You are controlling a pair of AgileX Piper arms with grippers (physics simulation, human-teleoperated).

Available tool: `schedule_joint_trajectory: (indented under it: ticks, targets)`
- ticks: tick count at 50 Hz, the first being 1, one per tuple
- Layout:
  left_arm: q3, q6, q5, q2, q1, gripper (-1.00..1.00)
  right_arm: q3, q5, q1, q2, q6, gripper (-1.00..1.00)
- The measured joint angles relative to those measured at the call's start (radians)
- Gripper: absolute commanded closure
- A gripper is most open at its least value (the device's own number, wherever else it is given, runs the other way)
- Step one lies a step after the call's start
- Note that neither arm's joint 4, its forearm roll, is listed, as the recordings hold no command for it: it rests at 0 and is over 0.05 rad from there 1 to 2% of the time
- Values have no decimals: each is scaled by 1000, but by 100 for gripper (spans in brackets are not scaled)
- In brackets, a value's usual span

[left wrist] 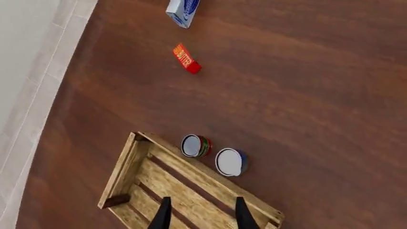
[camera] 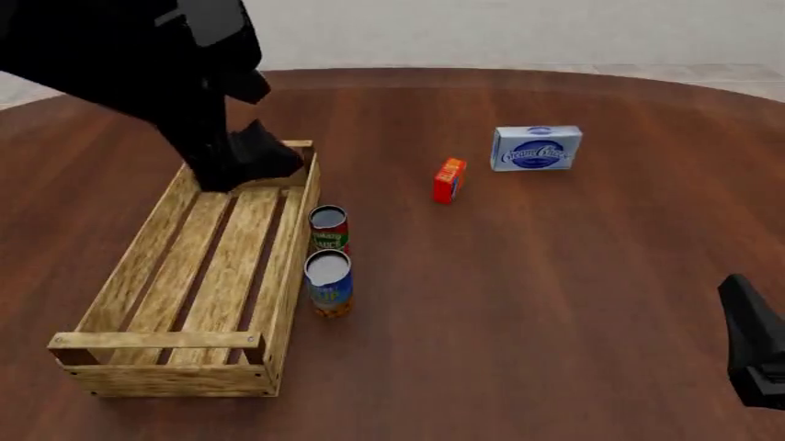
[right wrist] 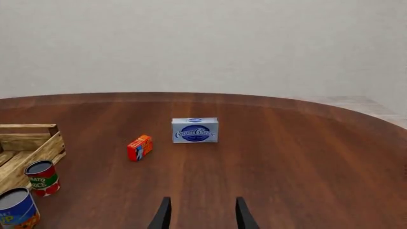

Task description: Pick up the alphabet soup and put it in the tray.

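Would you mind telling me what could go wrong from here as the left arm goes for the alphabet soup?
The alphabet soup stands close beside the red and green can, so open fingers may knock or grab the wrong can. Both cans stand right by the tray wall, so a finger could catch the plank. The left gripper is over the tray, not the can, and must shift sideways first.
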Motion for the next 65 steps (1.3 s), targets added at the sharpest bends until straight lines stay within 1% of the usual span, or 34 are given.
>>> schedule_joint_trajectory:
  ticks: [12,29,40,54,65]
  targets:
    - [-46,26,34,73,-57,-100,0,0,0,0,0,-100]
    - [-70,14,25,146,-94,-100,0,0,0,0,0,-100]
    - [-62,-6,0,182,-102,-100,0,0,0,0,0,-100]
    - [-29,-43,-36,217,-109,-100,0,0,0,0,0,-100]
    - [-7,-60,-56,229,-102,-100,0,0,0,0,0,-100]
